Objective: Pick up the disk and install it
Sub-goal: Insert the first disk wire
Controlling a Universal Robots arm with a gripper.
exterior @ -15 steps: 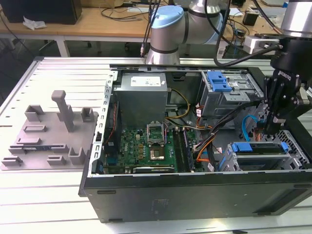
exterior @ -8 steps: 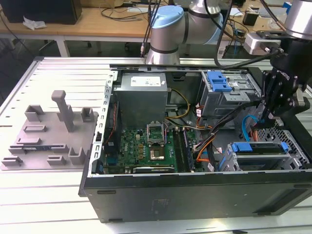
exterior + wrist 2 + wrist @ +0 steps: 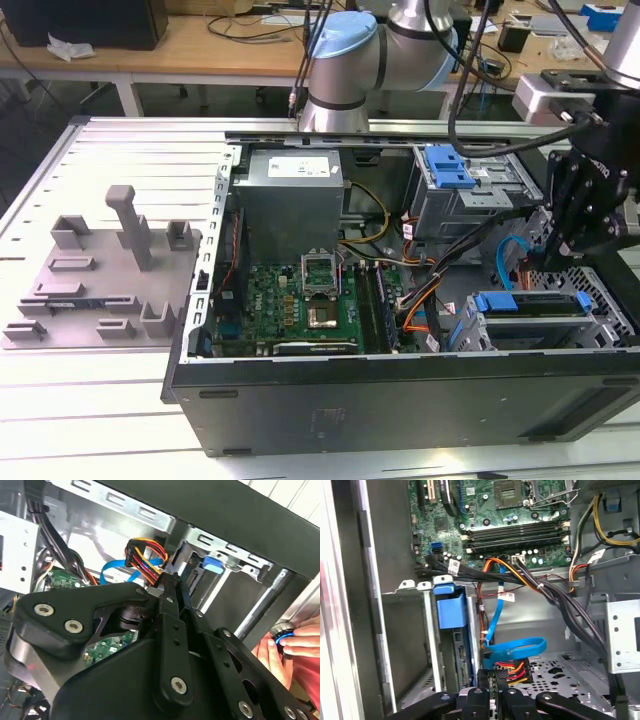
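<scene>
First wrist view puts the gripper [image 3: 491,681] low inside the computer case [image 3: 350,605], its two black fingers drawn together with barely a slit between them and a power connector clamped there. The fingertips grip the power connector [image 3: 512,670] with red, orange and yellow wires, under a looping blue data cable [image 3: 520,647]. In the second wrist view the gripper [image 3: 172,580] points at that same wire bundle [image 3: 145,560].

Just beside the fingertips, not touching them, the disk [image 3: 451,609] stands on edge in its slot in the drive cage [image 3: 427,630], its blue carrier face outward. In the exterior view the gripper [image 3: 540,262] hangs over the near corner of the case on the exterior view's right, with the disk [image 3: 530,303] seated in the cage [image 3: 610,320] below it, blue rails uppermost.

Farther in lie the motherboard [image 3: 310,300] and, beyond it, the power supply [image 3: 290,195]. A blue latch [image 3: 447,168] tops the far bay. On the exterior view's left, well apart from the case, a grey fixture [image 3: 100,275] with upright posts rests on the slotted table [image 3: 120,150].

A person's hand [image 3: 295,647] shows at the case's edge in the second wrist view.
</scene>
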